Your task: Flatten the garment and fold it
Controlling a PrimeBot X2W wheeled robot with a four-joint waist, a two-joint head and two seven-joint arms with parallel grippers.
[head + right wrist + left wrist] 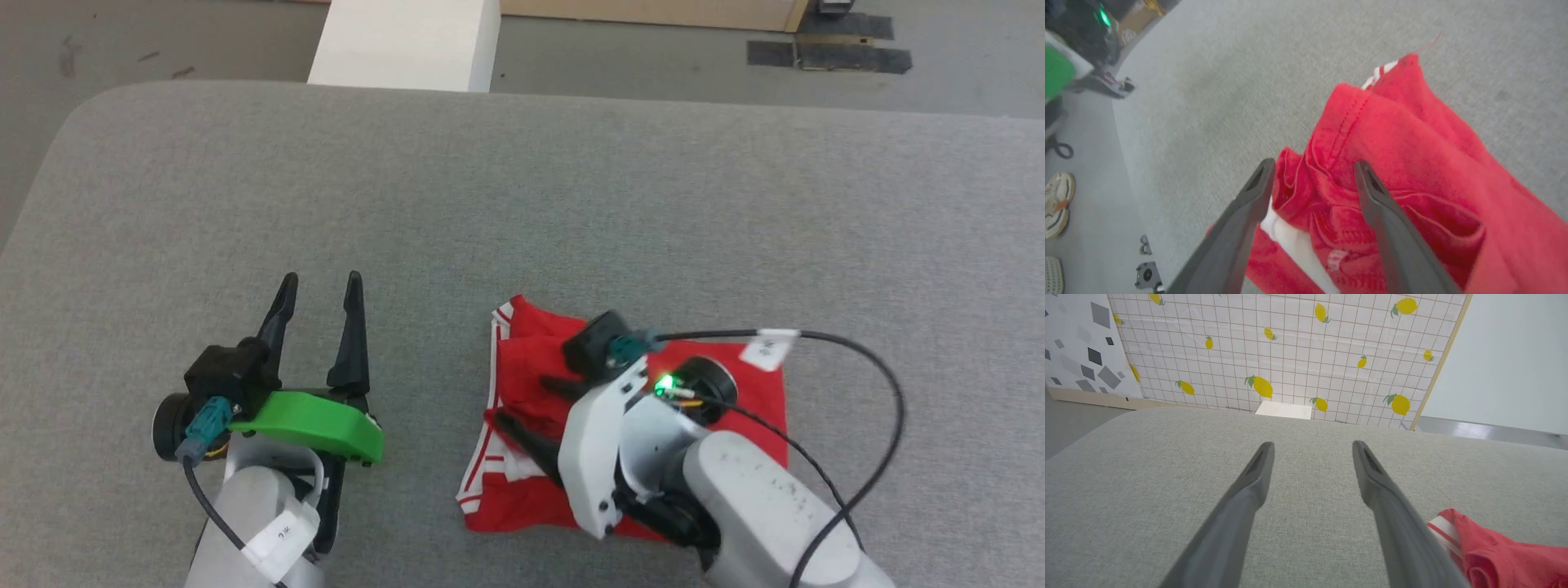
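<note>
R gripper (pixel 522 398) is wide open, fingers splayed low over the garment (pixel 526 343) w/ nothing pinched. In the R wrist view, red cloth bunches between and under the two fingers, w/ some white showing by one finger. L gripper (pixel 320 278) is open too and empty, fingers over the bare grey padded top (pixel 522 188). The garment sits off its R side, near but not touching, w/ a striped corner just past that finger. The garment looks like a compact, squarish bundle, so the fold is prob. mostly done. The step in hand would then be clearing the R gripper off it & tidying. To do that well: keep the jaws apart, back out along the fingers' own line, then go up. No sideways drag, since the ridge of loose hem between the tips could catch and pull a layer open. The edge by the fingertips looks rumpled vs the flatter part back under the wrist. If a press is needed, go down w/ the finger sides, not the tips. L gripper could pin the corner nearest it, coming in toward its R.
</note>
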